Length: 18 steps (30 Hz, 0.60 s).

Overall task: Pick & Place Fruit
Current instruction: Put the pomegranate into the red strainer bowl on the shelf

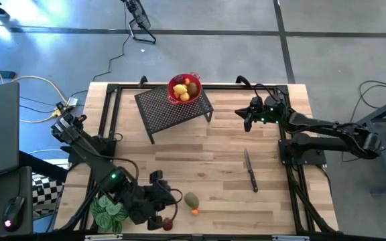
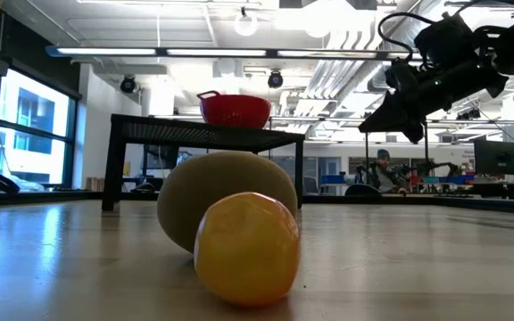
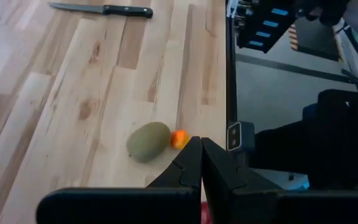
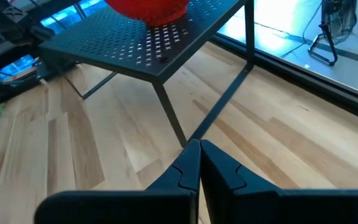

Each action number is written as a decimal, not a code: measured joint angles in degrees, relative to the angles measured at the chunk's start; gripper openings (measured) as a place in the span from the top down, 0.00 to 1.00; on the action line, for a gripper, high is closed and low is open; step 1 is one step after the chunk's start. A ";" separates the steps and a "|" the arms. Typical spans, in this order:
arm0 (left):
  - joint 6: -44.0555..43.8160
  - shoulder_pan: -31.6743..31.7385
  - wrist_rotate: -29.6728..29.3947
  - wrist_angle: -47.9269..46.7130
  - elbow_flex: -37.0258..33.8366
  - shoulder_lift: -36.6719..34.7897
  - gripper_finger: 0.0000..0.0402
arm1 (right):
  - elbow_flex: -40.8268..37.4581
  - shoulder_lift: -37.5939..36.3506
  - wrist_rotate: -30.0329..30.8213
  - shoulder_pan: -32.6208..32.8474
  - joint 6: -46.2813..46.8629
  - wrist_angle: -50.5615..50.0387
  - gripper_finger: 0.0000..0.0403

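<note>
High view puts most of the fruit already in the red mesh bowl (image 1: 184,89) on the black perforated stand (image 1: 173,107) at the far side of the counter (image 1: 220,154) — yellow and olive pieces heaped inside. Three pieces remain on the wood near the front edge: an olive-green oval (image 1: 191,199), a tiny orange one (image 1: 195,211) just beside it, and a dark red ball (image 1: 168,223) close under the left arm.

The left tool (image 3: 201,163) hovers near these, its fingers pressed together and holding nothing. The right tool (image 4: 199,163) waits high by the stand, likewise pinched shut and empty. A knife (image 1: 250,171) lies well apart on the right.

The risks, as I judge them: the oval and the orange piece nearly touch, so fingers coming down on one may nudge the other, and round fruit rolls easily — the front edge is near. The tool must also spread before descending, or it will simply shove the fruit. The leafy plant (image 1: 107,213) beside the left arm could snag a swing.
</note>
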 joint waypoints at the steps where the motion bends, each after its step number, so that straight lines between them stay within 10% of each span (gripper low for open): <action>1: 0.11 -0.27 -0.43 0.38 0.00 0.02 1.00 | -0.02 0.00 0.88 0.59 0.49 -0.02 0.99; 11: 2.56 -0.27 -0.87 3.31 1.54 0.21 1.00 | -0.02 0.04 5.09 4.64 0.89 -0.02 0.99; 18: 4.94 -0.95 -0.89 -7.58 14.67 7.27 1.00 | -0.02 0.04 5.89 5.29 0.86 -0.04 0.99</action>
